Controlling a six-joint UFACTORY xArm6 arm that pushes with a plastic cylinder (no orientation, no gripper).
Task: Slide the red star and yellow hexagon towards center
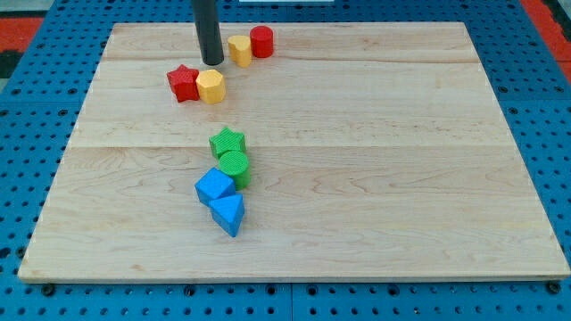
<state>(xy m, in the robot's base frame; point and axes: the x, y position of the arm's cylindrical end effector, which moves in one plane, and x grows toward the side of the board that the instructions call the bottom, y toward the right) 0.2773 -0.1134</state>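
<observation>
My tip, the lower end of the straight dark rod that served as the tool, rested on the pale wooden tabletop; having no jaws, it grasped nothing and could only push. Just below it in the view, and slightly to the view's left, sat the red star-shaped block touching the yellow hexagonal block on its right. My tip stood just above the yellow hexagon, apparently short of contact.

Just to the tool's right lay a second yellow block, its shape unclear, against a red cylinder. Well below the tool, near the middle, were a green star, a green cylinder and two blue angular blocks.

To do this well, I judged the push should run down and rightward through the seam between the pair, slowly, so neither block slipped off sideways, and stop short of the green star.
</observation>
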